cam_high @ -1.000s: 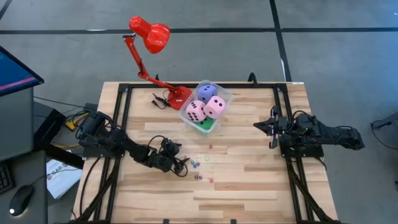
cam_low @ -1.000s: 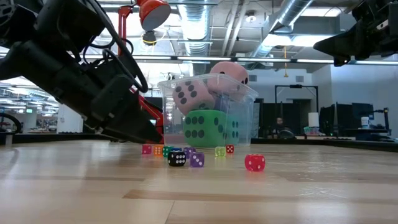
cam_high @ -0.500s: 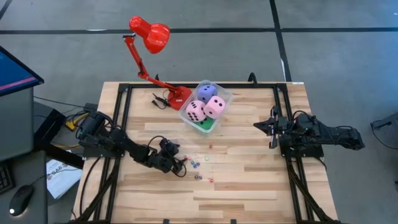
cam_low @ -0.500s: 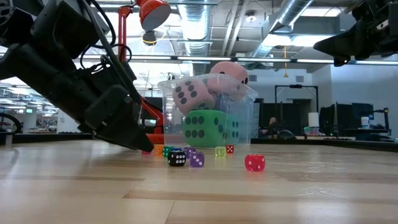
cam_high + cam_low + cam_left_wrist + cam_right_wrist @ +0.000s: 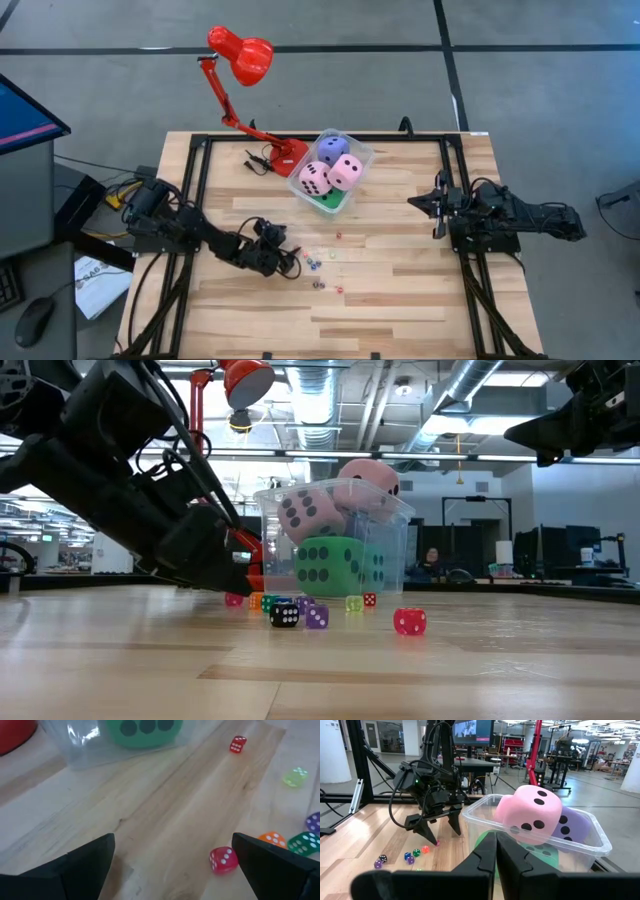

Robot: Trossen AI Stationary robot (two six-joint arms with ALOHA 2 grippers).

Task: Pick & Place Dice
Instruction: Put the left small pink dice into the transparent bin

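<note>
A clear tub (image 5: 330, 172) at the table's far middle holds big soft dice: two pink (image 5: 346, 173), one purple-blue (image 5: 332, 149) and one green (image 5: 330, 566). Several tiny dice (image 5: 314, 265) lie scattered on the wood in front of it. My left gripper (image 5: 172, 845) hovers low and open just left of them. A tiny red die (image 5: 223, 859) lies on the table between its fingers, untouched, with orange (image 5: 272, 838) and green (image 5: 303, 842) ones beside it. My right gripper (image 5: 496, 842) waits shut, raised at the table's right side (image 5: 412, 203).
A red desk lamp (image 5: 243, 60) stands at the far left of the table, its base (image 5: 288, 152) next to the tub. Black frame rails (image 5: 195, 190) run along the left, right and far sides. Bare wood lies near the front edge (image 5: 330, 320).
My left gripper dipped toward the table beside the tiny dice, then rose a little and drew back slightly toward the table's left edge, staying open. The dice have stayed where they were.
</note>
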